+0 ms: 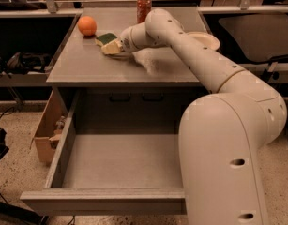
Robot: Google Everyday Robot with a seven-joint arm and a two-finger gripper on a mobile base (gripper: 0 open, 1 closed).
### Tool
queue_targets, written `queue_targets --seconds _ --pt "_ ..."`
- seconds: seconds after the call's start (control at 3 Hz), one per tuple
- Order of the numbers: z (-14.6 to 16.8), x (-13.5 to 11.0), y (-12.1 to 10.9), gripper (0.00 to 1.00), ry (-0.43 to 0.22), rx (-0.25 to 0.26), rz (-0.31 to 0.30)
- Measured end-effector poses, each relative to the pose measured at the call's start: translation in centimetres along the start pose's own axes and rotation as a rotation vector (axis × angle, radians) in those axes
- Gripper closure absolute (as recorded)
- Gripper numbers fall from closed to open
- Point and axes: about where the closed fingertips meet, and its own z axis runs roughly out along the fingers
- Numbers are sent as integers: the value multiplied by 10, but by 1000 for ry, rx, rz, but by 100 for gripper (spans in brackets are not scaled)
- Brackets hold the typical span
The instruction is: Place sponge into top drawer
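the small wavy-edged sponge [107,41], dark green scouring top over pale yellow foam, lies on the far left part of the flat grey bench [87,67], flat, with its green side up. my gripper [119,45] is right against its right end, low over the bench. whether it has closed on the foam or only touches it, i cannot tell.

i judge the sponge to be very light and soft. it will squash under a squeeze and spring back, so a firm pinch costs nothing and it will not break. the foam is grippy rather than slick. the best hold is across the narrow width, through the middle of the yellow body, deep enough that it cannot hinge out by a corner.

just left and a little beyond it sits a round orange fruit [87,26], close enough to be nudged and set rolling. a red drink can [144,8] stands at the far edge, and a pale round plate [204,40] shows on the right behind my arm.

the wide shallow grey top drawer [106,200] is pulled fully out toward the near side, below the bench. the sponge is not yet in it. an open brown cardboard box [42,135] sits on the floor at its left.
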Motion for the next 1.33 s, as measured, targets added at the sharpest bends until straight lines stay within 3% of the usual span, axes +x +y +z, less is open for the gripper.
queue_targets --seconds 0.33,0.67,1.33 --pt "-48 -21 -1 95 -80 44 -46" --pt "-117 -12 14 100 -83 91 -85" --pt "-224 49 76 100 87 108 -198"
